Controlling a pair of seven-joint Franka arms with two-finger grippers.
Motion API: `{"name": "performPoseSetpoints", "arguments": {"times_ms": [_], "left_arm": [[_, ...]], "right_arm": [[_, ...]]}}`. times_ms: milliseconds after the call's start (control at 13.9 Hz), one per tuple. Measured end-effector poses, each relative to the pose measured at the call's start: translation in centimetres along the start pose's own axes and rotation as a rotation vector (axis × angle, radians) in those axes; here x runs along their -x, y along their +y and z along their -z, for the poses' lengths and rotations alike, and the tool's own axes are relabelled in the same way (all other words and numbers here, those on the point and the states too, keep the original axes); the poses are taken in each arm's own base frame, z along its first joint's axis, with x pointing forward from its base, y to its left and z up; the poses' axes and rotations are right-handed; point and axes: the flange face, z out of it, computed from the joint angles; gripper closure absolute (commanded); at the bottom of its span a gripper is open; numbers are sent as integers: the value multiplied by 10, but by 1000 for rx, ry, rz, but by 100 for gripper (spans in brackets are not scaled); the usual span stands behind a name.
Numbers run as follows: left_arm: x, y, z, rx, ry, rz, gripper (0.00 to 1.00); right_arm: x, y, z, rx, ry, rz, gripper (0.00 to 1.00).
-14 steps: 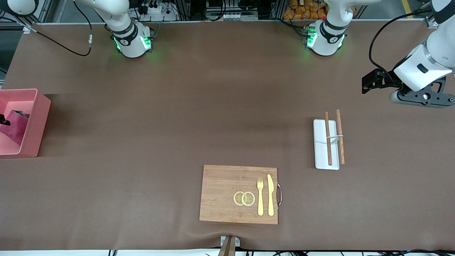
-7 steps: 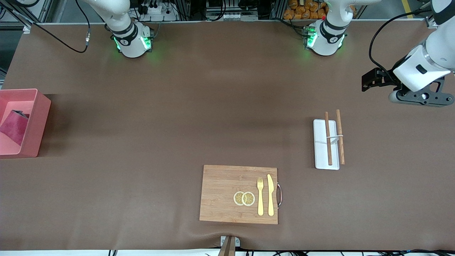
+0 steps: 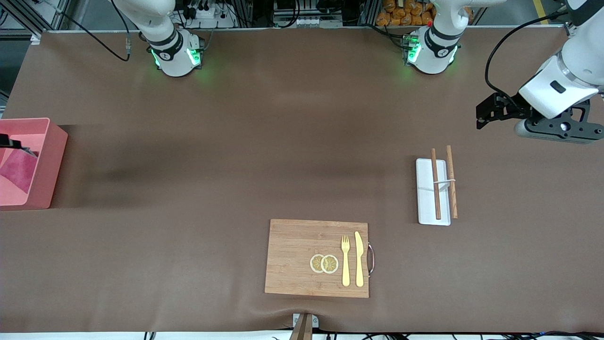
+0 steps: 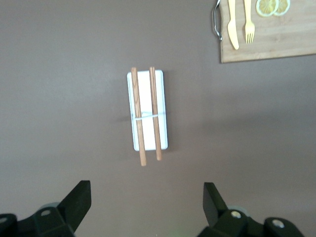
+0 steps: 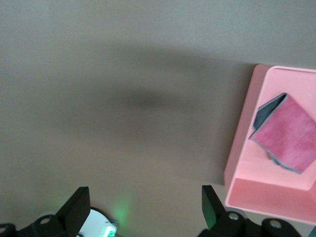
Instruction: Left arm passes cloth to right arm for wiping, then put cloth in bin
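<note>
Crimson cloth (image 5: pixel 286 132) already lies inside the pink bin (image 3: pixel 53 160) at the right arm's end of the counter (image 3: pixel 236 156), propped on a slant against the bin's wall, not flat on its floor. It is close to square, so you get no real long axis from it; one corner points up toward the rim and a dark fold shows along one edge. Both tools are spread wide and hold nothing: the right tool (image 5: pixel 143 210) is up in the air, over bare counter beside the bin, and the left tool (image 4: pixel 147 201) waits high above the white tray (image 4: pixel 147 109) with its two wooden chopsticks (image 4: pixel 145 116). From what you see, the task looks finished, so the risk lies in the retreat. If you bring the right arm low across the bin, it could clip the rim and shift the box, or catch the raised corner and drag the cloth out. The bamboo cutting board (image 3: pixel 317 258) with fork, knife and lemon slices sits well apart from either arm.
</note>
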Motion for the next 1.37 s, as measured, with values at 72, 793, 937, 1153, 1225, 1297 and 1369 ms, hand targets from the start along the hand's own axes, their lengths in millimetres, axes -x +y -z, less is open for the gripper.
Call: {"name": "performPoseSetpoints", "arguments": {"times_ms": [72, 793, 937, 1153, 1225, 1297, 1369], "left_arm": [[0, -3, 0, -2, 3, 5, 0], [0, -39, 1, -24, 6, -3, 0], [0, -39, 1, -24, 6, -4, 0], [0, -39, 1, -24, 6, -4, 0], [0, -39, 1, -24, 6, -5, 0], [0, -39, 1, -24, 6, -5, 0], [0, -39, 1, -24, 5, -5, 0]], "right_arm": [[-7, -26, 5, 10, -9, -42, 0], [-16, -254, 42, 141, 90, -302, 0], [-6, -249, 32, 137, 150, -285, 0], [14, -217, 12, 149, 220, -153, 0], [21, -195, 10, 149, 234, -126, 0], [27, -174, 9, 148, 244, -115, 0], [30, -160, 9, 147, 253, -115, 0]]}}
